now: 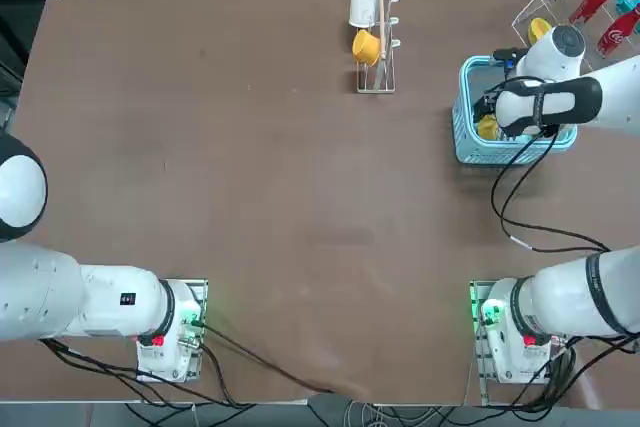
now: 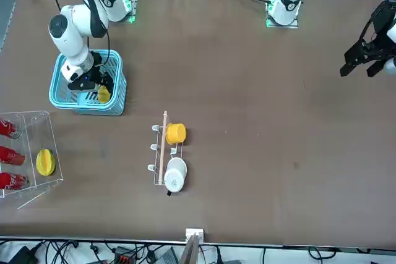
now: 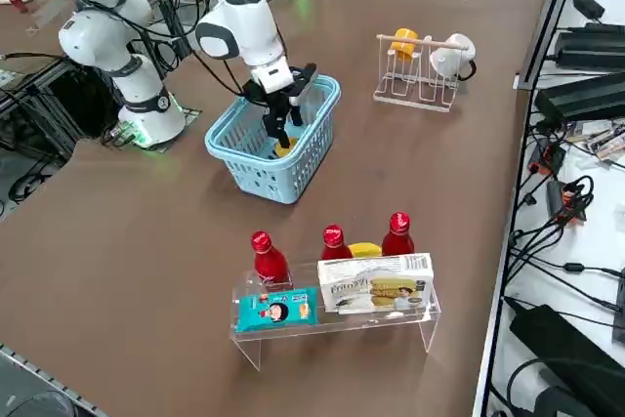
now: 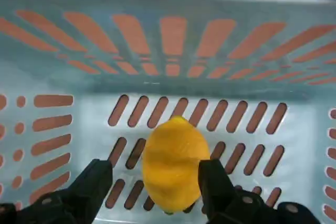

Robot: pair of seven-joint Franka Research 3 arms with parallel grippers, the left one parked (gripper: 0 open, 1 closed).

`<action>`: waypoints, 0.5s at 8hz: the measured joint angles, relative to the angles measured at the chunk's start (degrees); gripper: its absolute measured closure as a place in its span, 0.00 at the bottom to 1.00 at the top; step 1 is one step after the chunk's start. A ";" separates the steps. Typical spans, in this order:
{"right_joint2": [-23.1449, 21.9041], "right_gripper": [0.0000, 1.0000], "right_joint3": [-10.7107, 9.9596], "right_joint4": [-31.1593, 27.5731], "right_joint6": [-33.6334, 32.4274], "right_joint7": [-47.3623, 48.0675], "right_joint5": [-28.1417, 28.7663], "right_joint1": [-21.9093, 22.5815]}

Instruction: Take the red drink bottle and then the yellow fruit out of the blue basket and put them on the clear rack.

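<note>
Right wrist view: the right gripper (image 4: 157, 192) hangs wide open, empty, astride the yellow fruit (image 4: 173, 163) inside the blue basket (image 4: 210, 103), so closing comes next.

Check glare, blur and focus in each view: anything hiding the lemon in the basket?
Wrist view: lemon sharp, between the open right gripper fingers, which look soft. Top view: the arm hides most of the basket. Right side view: clear rack shows faint reflections, nothing lost. Front view: even light.
</note>
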 joint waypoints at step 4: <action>1.58 0.00 -0.28 0.00 0.01 0.06 0.00 -0.10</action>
